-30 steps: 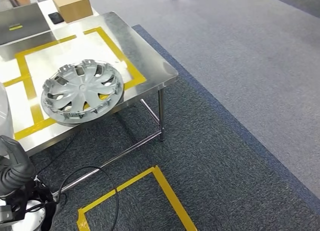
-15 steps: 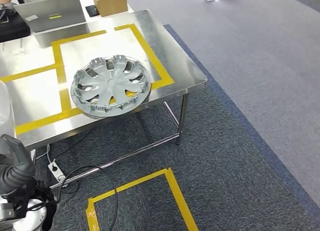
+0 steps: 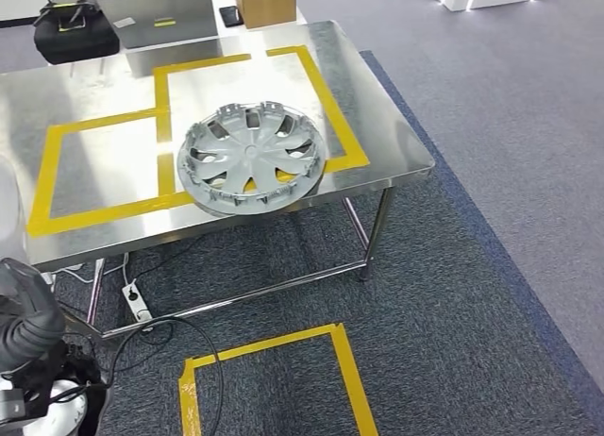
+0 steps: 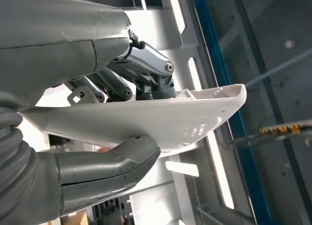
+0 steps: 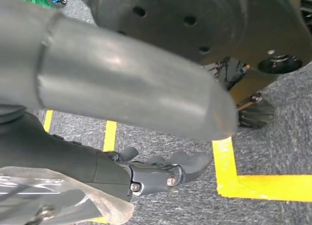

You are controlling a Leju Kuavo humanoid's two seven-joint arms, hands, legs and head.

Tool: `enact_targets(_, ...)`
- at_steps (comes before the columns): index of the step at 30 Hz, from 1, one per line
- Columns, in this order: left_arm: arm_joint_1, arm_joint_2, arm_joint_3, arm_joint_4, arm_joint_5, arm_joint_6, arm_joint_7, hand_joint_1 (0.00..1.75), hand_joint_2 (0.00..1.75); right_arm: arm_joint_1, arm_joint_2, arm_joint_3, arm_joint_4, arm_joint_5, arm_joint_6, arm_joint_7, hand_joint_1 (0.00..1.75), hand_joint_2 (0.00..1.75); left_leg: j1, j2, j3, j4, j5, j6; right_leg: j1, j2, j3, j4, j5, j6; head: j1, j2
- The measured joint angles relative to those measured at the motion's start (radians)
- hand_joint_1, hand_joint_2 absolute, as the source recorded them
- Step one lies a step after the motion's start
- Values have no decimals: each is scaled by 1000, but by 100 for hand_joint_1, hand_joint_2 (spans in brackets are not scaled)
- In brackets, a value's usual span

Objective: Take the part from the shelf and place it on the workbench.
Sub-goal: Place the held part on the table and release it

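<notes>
A steel table (image 3: 370, 125) marked with yellow tape rectangles stands ahead on dark carpet. A grey wheel cover (image 3: 251, 155) lies flat on it near the front edge, straddling the tape line of the right-hand rectangle. At the far edge of the table sit a laptop (image 3: 167, 16), a black bag (image 3: 75, 30), a brown cardboard box (image 3: 265, 2) and a small dark phone (image 3: 229, 16). Under the table a white power strip (image 3: 135, 301) lies on the carpet with black cable looping away from it, and a yellow tape outline (image 3: 285, 346) marks the floor in front. The left hand (image 4: 110, 118) grips a white part (image 4: 176, 120) edge-on, thumb pressed on one face and the darker fingers (image 4: 147, 64) on the other, so the part is clamped in the hand, off the table. The right hand (image 5: 154, 171) hangs over the carpet and the tape, fingers loosely curled with nothing between them; clear plastic (image 5: 55, 196) sits beside the wrist.
</notes>
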Motion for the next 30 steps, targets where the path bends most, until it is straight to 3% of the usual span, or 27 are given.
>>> enact_targets(2, 1, 1, 1, 0, 0, 0, 0, 175, 175, -2, 0, 0, 0, 1, 0, 0, 0, 0, -2, -14, -1, -6, -2, 11, 2, -17, 5, -4, -2, 11, 1, 0)
enact_targets(4, 2, 1, 2, 0, 0, 0, 0, 175, 175, -5, 0, 0, 0, 1, 0, -1, 0, 0, 3, -31, 3, -15, 2, 23, 0, 1, 1, 10, -20, 22, 4, 0)
enact_targets(5, 1, 1, 2, 0, 0, 0, 0, 175, 175, -6, 0, 0, 0, 1, 0, -1, 0, 0, 6, -39, 6, -20, 4, 30, -1, 23, -15, 46, -42, 25, 7, 0)
enact_targets(7, 0, 0, 3, 0, 0, 0, 0, 175, 175, -4, 0, 0, 0, -1, -2, -1, 0, 0, 7, -52, 6, -21, 5, 38, -3, 67, -82, 176, -103, 27, 11, 0)
enact_targets(8, 0, 0, 2, 1, 0, 0, 0, 175, 175, -2, 0, 0, 0, -2, -5, 0, 0, 0, 6, -59, 5, -21, 4, 40, -3, 74, -119, 242, -124, 27, 12, 0)
enact_targets(9, 1, 0, 2, 1, 0, 0, 0, 175, 175, -1, 0, -1, 0, -5, -12, 3, 0, 0, 5, -66, 6, -20, 3, 41, -2, 77, -144, 280, -127, 27, 12, 0)
enact_targets(10, 2, 0, 2, 2, 0, 0, 0, 175, 175, -1, 0, -2, 0, -9, -24, 7, 0, 0, 4, -71, 7, -20, 3, 42, -2, 78, -151, 278, -109, 26, 13, 0)
enact_targets(11, 2, 0, 2, 3, 0, 0, 0, 175, 175, -2, 0, -4, 0, -11, -38, 11, 0, 0, 4, -77, 9, -19, 2, 41, -2, 78, -137, 234, -72, 23, 13, 0)
enact_targets(12, 2, 0, 2, 3, 0, 0, 0, 175, 175, -3, 0, -7, 0, -13, -53, 15, 0, 0, 3, -81, 11, -18, 0, 39, -2, 80, -111, 166, -28, 19, 13, 0)
enact_targets(14, 2, 0, 3, 3, -2, 0, 0, 175, 175, -8, 0, -13, -1, -13, -78, 18, 0, 0, 0, -87, 10, -13, -5, 31, 0, 88, -57, 44, 22, 12, 13, 0)
enact_targets(15, 2, 0, 3, 3, -2, 0, 0, 175, 175, -9, 1, -15, -1, -12, -88, 18, 0, 0, -1, -88, 8, -12, -6, 27, 2, 91, -43, 16, 27, 9, 12, 0)
enact_targets(19, 2, 2, 2, 3, 5, 0, 0, 175, 175, -13, 1, -19, -2, -7, -116, 9, 0, 0, 2, -84, 2, 3, -17, 7, 0, 89, -33, 0, 28, -6, 10, 0)
enact_targets(21, 2, 5, 1, 3, 9, 0, 0, 175, 175, -14, 1, -20, -3, -5, -121, 8, 0, 0, 5, -74, -32, 82, -65, -5, -4, 83, -28, -6, 29, -15, 8, 0)
enact_targets(23, 3, 8, 0, 4, 13, 0, 0, 175, 175, -15, 1, -22, -3, -4, -124, 7, 0, 0, 9, -68, -94, 214, -122, -15, -4, 77, -27, -6, 27, -19, 7, 0)
enact_targets(24, 5, 10, 0, 4, 15, 0, 0, 175, 175, -15, 2, -23, -3, -3, -126, 7, 0, 0, 11, -67, -116, 259, -133, -17, -4, 74, -26, -6, 26, -19, 7, 0)
enact_targets(25, 5, 13, 0, 4, 17, 0, 0, 175, 175, -15, 2, -24, -3, -3, -128, 7, 0, 0, 12, -66, -123, 269, -124, -18, -4, 73, -25, -5, 26, -19, 7, 0)
enact_targets(26, 6, 15, -1, 4, 18, 0, 0, 175, 175, -15, 2, -24, -3, -2, -129, 6, 0, 0, 13, -65, -110, 240, -96, -18, -4, 72, -23, -5, 24, -19, 7, 0)
enact_targets(28, 5, 20, -3, 4, 19, 0, 0, 175, 175, -16, 2, -24, -3, -2, -132, 5, 0, 0, 13, -61, -47, 108, -26, -13, -3, 71, -16, -5, 21, -14, 7, 0)
enact_targets(30, 2, 25, -8, 5, 23, 0, 0, 175, 175, -18, 3, -24, -3, 0, -135, 2, 0, 0, 10, -58, -1, 9, 1, -5, 0, 71, -15, -3, 17, -6, 8, 0)
